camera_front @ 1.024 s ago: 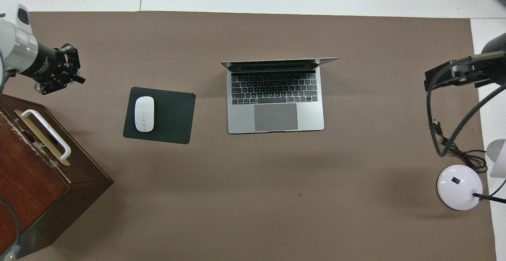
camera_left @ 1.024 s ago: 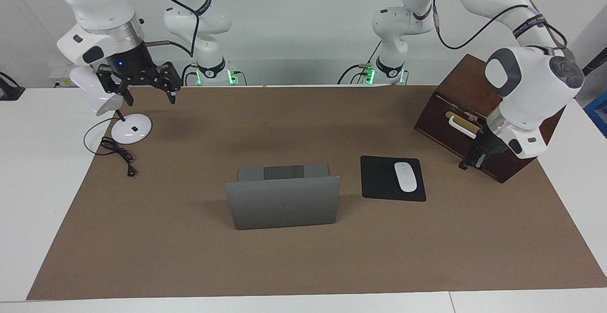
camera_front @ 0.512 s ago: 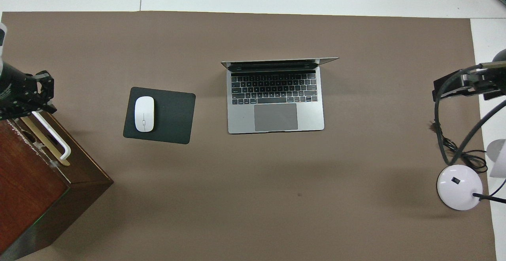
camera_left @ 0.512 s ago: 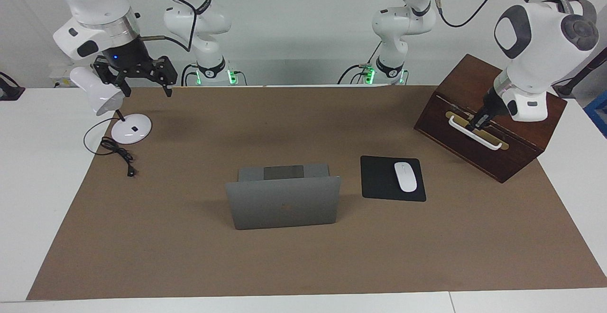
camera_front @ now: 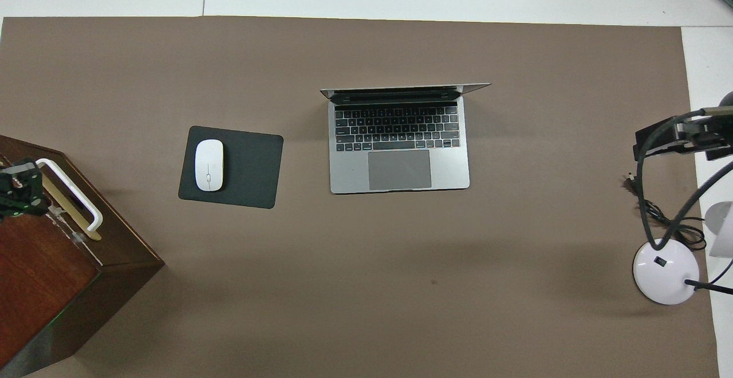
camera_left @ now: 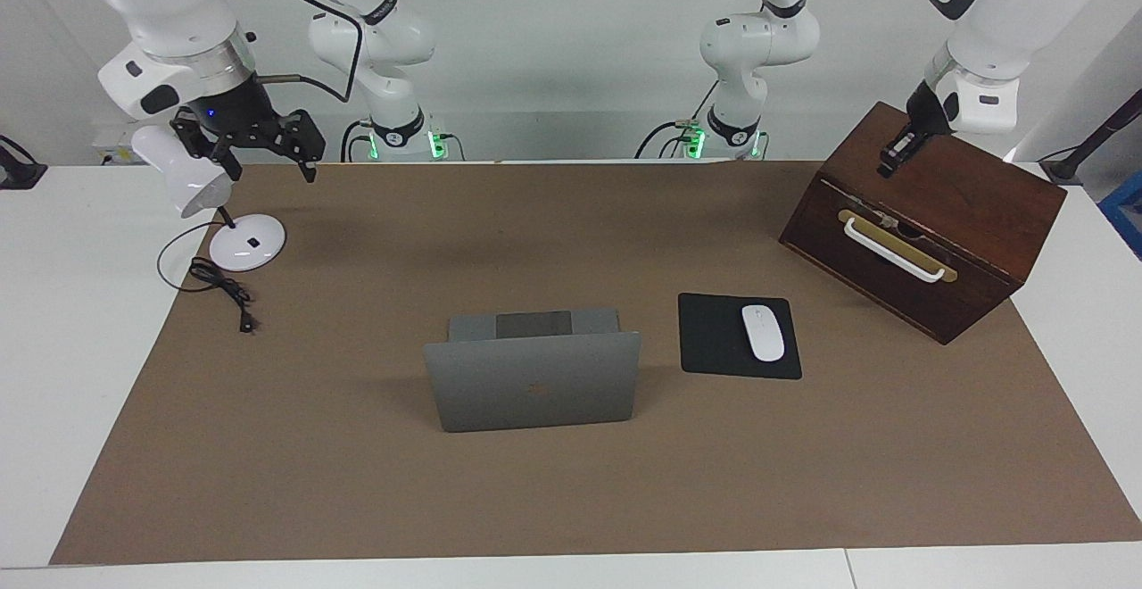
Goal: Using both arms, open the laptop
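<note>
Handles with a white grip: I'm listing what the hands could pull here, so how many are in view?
1. The white handle is on the front face of the wooden box, at the left arm's end of the table. Other faces of the box are hidden.

The left arm [camera_left: 999, 0] comes down from its base and bends at the wrist, so its gripper [camera_left: 892, 161] points down, raised in the air at its own end of the table. Its fingertips are pressed together. The right arm [camera_left: 169, 9] hangs at the other end, raised too, its silver wrist ring above a black gripper [camera_left: 259, 156] that faces down with its two fingers [camera_left: 308, 165] spread wide. Neither gripper holds or touches anything.
</note>
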`<control>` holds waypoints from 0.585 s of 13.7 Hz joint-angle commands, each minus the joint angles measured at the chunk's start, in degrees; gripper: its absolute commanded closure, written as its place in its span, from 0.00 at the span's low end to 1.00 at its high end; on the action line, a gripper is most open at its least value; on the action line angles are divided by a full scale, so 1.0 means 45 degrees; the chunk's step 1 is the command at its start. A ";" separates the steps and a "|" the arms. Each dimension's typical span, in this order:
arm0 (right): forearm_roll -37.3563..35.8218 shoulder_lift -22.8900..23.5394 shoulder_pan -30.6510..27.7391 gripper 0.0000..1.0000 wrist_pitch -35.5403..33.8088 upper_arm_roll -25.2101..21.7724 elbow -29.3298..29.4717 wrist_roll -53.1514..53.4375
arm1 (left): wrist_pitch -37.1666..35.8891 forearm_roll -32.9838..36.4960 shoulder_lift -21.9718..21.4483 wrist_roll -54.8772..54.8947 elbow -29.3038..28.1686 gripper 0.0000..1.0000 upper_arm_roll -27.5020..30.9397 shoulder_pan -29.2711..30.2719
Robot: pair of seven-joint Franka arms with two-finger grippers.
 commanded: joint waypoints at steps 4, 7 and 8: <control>0.0341 -0.1037 -0.0286 0.00 0.1356 0.0080 -0.1913 -0.0323 | 0.0366 0.0252 -0.0274 0.0778 -0.0553 1.00 0.0475 -0.0268; 0.0438 -0.1116 -0.0285 0.00 0.1691 -0.0036 -0.2110 -0.0166 | 0.0600 0.0252 0.0134 0.1612 -0.0358 1.00 0.1180 -0.0545; 0.0555 -0.1116 -0.0305 0.00 0.1710 -0.0037 -0.2110 -0.0185 | 0.0543 0.0252 0.0716 0.1656 -0.0222 1.00 0.1219 -0.0563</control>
